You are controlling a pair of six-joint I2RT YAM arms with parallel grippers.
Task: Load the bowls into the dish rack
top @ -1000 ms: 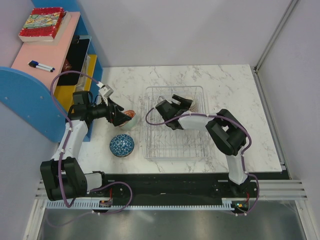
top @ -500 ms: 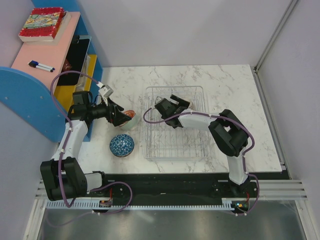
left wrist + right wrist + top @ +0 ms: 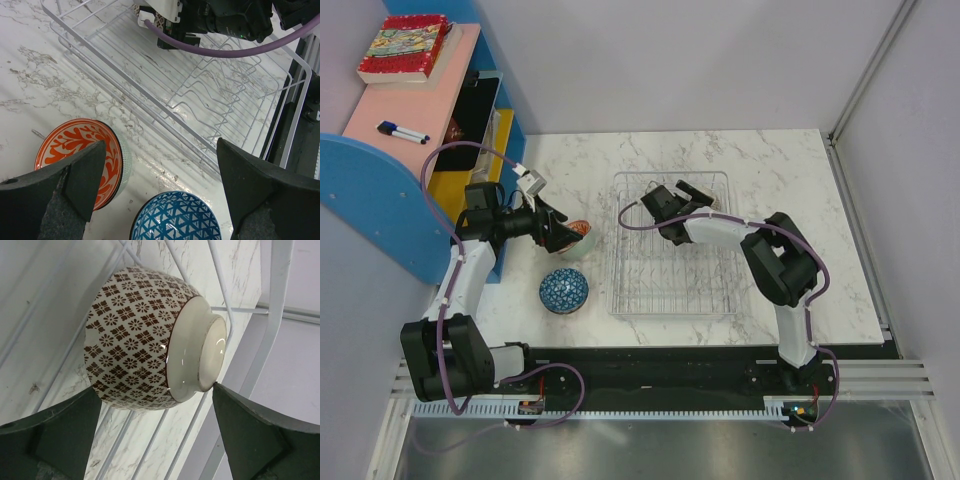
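Note:
The silver wire dish rack (image 3: pixel 616 262) lies in the middle of the marble table and also shows in the left wrist view (image 3: pixel 200 100). A brown-patterned bowl (image 3: pixel 130 340) rests tilted on its side against the rack's wires (image 3: pixel 272 300). My right gripper (image 3: pixel 155 395) is open with the bowl between its fingertips, at the rack's far end (image 3: pixel 688 195). An orange bowl (image 3: pixel 579 231) and a blue bowl (image 3: pixel 563 290) stand on the table left of the rack. My left gripper (image 3: pixel 160 155) is open above them, its left finger over the orange bowl (image 3: pixel 75 155), with the blue bowl (image 3: pixel 175 217) below.
A blue shelf unit (image 3: pixel 380 200) stands at the table's left edge, with a book (image 3: pixel 405 48) and a marker (image 3: pixel 402 131) on its pink top. The right arm's wrist and purple cable (image 3: pixel 220 50) reach over the rack's far end.
My right gripper has moved slightly to the right inside the rack. The left arm and the two bowls on the table have not moved.

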